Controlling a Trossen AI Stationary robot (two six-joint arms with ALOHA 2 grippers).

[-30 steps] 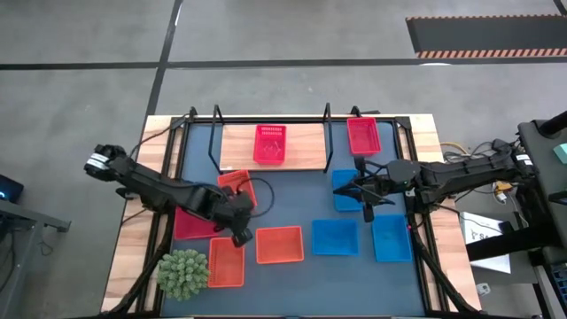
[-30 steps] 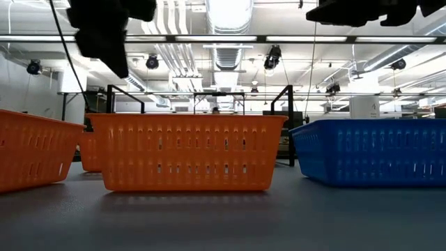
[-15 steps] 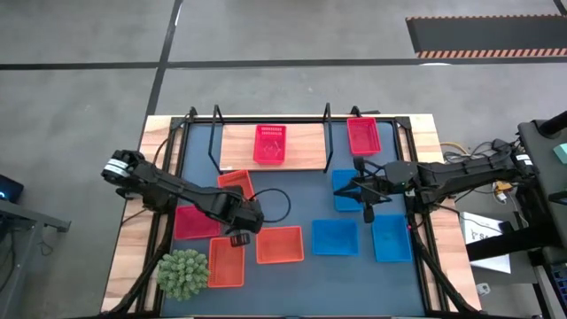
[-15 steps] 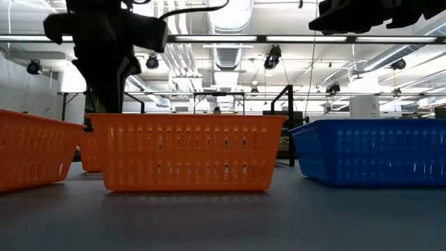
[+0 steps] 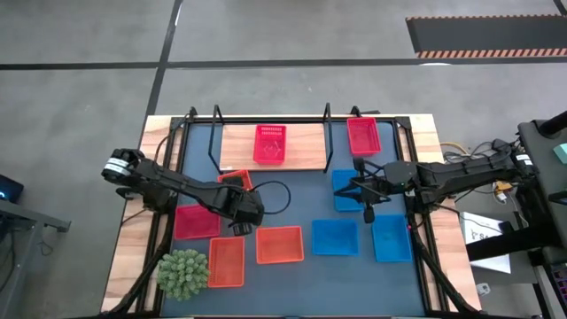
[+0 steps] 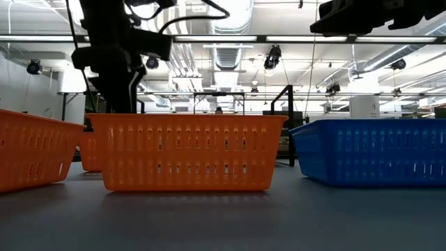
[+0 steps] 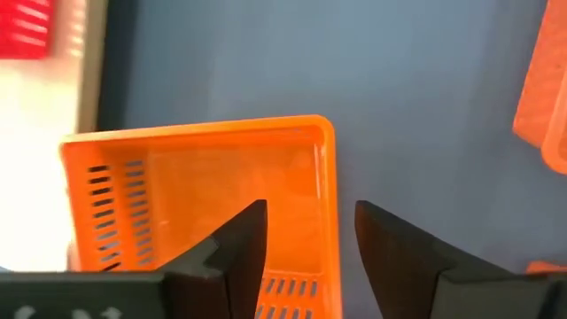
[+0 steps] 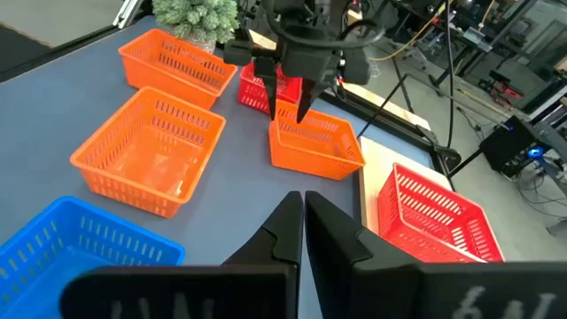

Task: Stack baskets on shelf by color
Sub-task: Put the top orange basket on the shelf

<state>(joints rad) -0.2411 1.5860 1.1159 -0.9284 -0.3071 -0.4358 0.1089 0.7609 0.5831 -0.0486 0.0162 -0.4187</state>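
My left gripper [image 5: 241, 204] is open and points down over an orange basket [image 5: 232, 178] that rests on the dark-blue mat just in front of the shelf [image 5: 306, 149]. Its fingers [image 7: 251, 232] stand on either side of the basket's near wall [image 7: 327, 208], one over the inside and one outside. I cannot tell whether they touch it. This also shows in the right wrist view [image 8: 289, 115]. My right gripper [image 5: 367, 213] is shut and empty above a blue basket [image 5: 345, 189]. One red basket sits on the shelf.
On the mat lie two red baskets [image 5: 195, 222], two more orange baskets [image 5: 226, 262] [image 5: 279, 245] and two more blue ones [image 5: 335, 237] [image 5: 392, 237]. A green plant ball [image 5: 183, 274] sits at the near left corner. The shelf's black wire loops [image 5: 215, 124] stand upright.
My left gripper has gone from over the near orange baskets toward the table's far edge and down, to the orange basket by the shelf. It has opened.
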